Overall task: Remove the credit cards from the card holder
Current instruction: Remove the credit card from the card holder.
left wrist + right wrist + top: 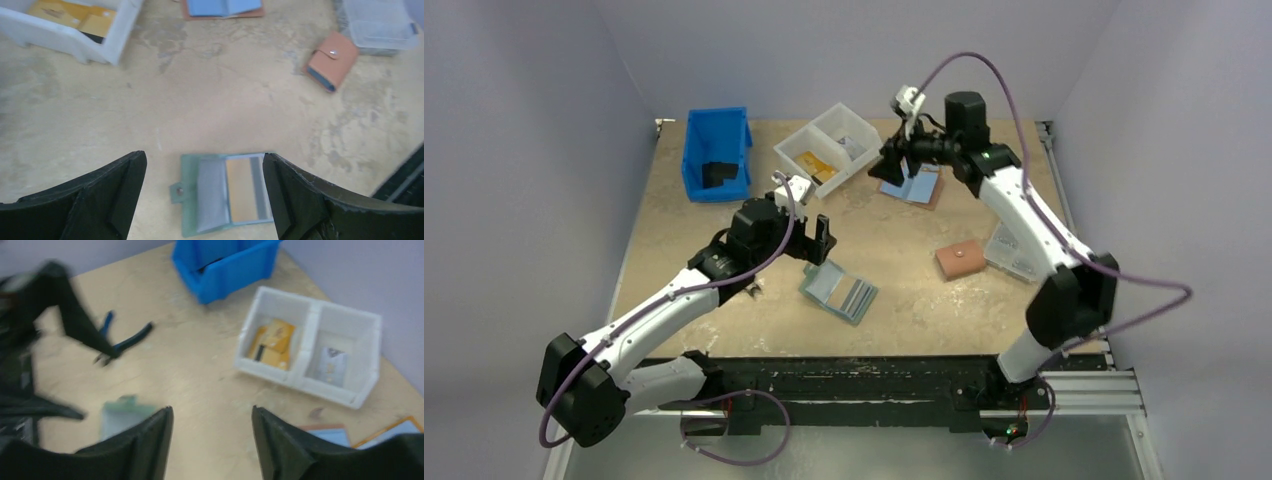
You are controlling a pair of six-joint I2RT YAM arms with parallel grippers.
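Teal card holder (225, 192) near wide-spread left end effector (204, 157); right end effector (211, 411) agape, arm outstretched.

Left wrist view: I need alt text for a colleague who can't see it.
A teal card holder lies open below, seen between the wide-open fingers of the left tool, a tan-orange card showing in its clear sleeve. Farther off sit a closed salmon-pink snap wallet, a light-blue wallet and a white divided bin.

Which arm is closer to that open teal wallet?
Left. The left gripper hovers high over the card holder; the right gripper is far off beside the white bin.
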